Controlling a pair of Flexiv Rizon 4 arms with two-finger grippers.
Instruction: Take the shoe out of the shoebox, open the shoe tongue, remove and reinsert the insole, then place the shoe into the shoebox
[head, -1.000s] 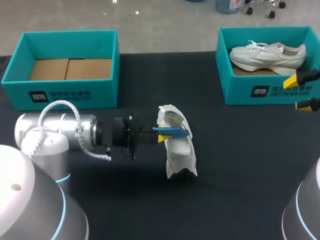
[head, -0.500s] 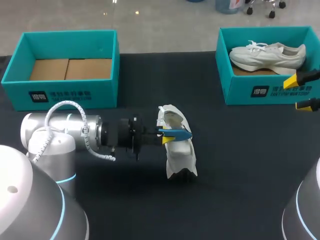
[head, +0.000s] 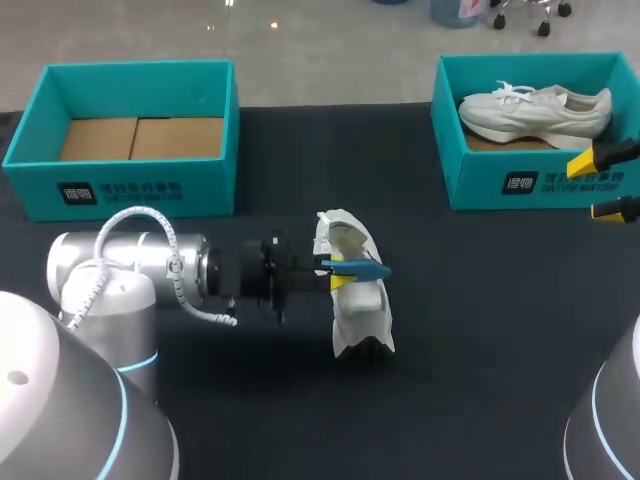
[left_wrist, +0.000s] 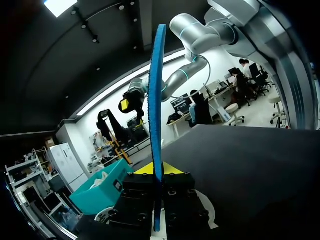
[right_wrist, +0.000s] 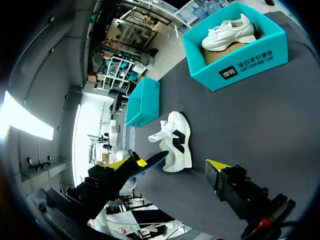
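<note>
The blue insole (head: 366, 268), pinched between the left gripper's (head: 340, 274) fingers, has been carried slightly further over the white shoe (head: 360, 315) on the dark surface (head: 480, 340), so reinsertion is judged near, while the right gripper's (head: 602, 185) fingers are held wide, empty.

The tabletop (head: 480, 330) is dark, almost black, and flat. In the head view it fills nearly the whole picture, from 3 o'clock round past 6 to 9 o'clock. Its far edge runs straight across up near 12 o'clock. The top looks dull and smooth. In both wrist views it is a wide dark grey sheet.
</note>
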